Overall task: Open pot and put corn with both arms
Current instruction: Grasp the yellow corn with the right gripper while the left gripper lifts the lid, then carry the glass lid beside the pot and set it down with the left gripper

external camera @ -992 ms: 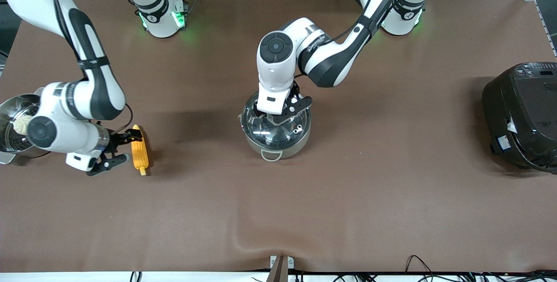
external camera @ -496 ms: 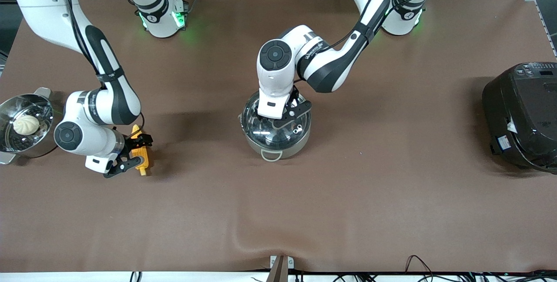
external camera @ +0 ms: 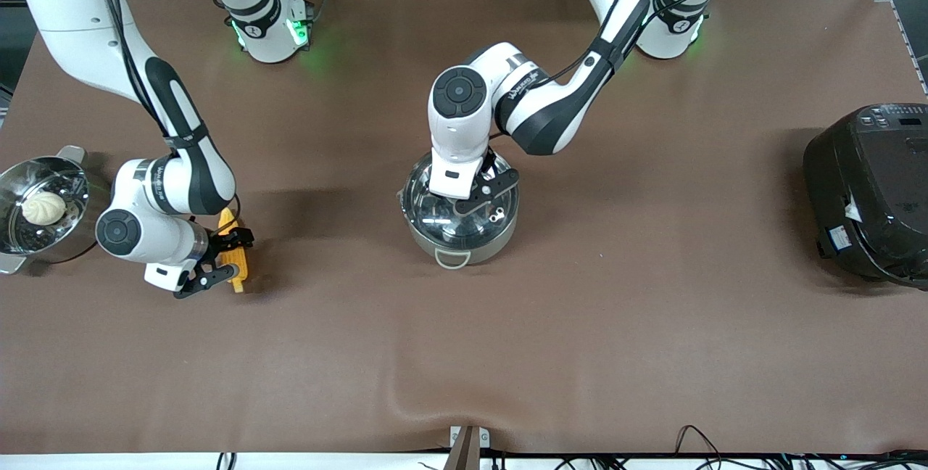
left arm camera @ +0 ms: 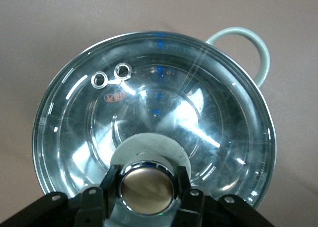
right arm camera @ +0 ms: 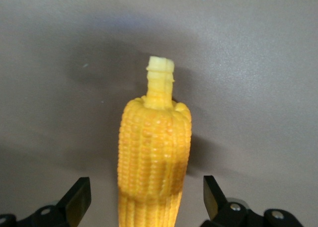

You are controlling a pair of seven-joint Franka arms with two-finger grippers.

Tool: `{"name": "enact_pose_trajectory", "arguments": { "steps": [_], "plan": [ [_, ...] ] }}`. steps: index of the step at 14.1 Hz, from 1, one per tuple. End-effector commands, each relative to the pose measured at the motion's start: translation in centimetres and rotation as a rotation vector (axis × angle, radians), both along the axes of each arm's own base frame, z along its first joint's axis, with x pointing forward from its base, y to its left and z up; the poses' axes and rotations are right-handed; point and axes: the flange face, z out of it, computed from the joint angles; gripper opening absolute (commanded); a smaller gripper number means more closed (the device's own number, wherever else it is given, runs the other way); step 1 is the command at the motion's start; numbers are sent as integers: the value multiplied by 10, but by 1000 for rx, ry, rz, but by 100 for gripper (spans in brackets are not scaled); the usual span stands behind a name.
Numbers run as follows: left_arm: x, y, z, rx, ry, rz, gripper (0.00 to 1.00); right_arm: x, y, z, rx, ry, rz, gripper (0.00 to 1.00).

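The steel pot (external camera: 460, 244) stands mid-table with its glass lid (external camera: 500, 217) on. My left gripper (external camera: 471, 193) is down on the lid, its fingers (left arm camera: 110, 180) pressed on both sides of the copper-toned knob (left arm camera: 147, 187). The lid (left arm camera: 198, 113) sits closed over the pot, and one pot handle (left arm camera: 259, 53) shows beside it. The corn (external camera: 236, 267) lies on the table toward the right arm's end. My right gripper (external camera: 230, 258) is open and low around the corn (right arm camera: 154, 147), one finger (right arm camera: 79, 199) on each side with gaps, the stalk end pointing away from it.
A steel pot (external camera: 9, 241) with a white bun (external camera: 43, 207) stands at the table's edge beside the right arm. A black rice cooker (external camera: 870, 187) stands at the left arm's end. The brown cloth has a ridge (external camera: 406, 397) near the front edge.
My right arm has come down over the corn, and its open gripper now straddles the cob instead of standing above it. My left gripper has stayed at the lid knob.
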Motion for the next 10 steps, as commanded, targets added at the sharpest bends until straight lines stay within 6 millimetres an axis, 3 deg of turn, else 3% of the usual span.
{"name": "enact_pose_trajectory", "arguments": {
  "steps": [1,2,3,4,6,10],
  "plan": [
    [6,8,31,4,-41,17,0,0,-11,-8,1,-4,-5,100],
    [8,13,48,-4,-63,15,0,0,-12,-8,1,-3,-8,100],
    [11,22,59,3,-59,24,0,-1,-10,-8,1,3,-4,31],
    [8,32,83,12,-56,11,0,-2,-9,-8,2,6,-5,0],
    [4,57,117,48,-27,-56,0,-7,-8,-10,3,15,-4,0],
    [21,139,161,61,-7,-209,0,-8,1,3,3,34,7,0]
  ]
}}
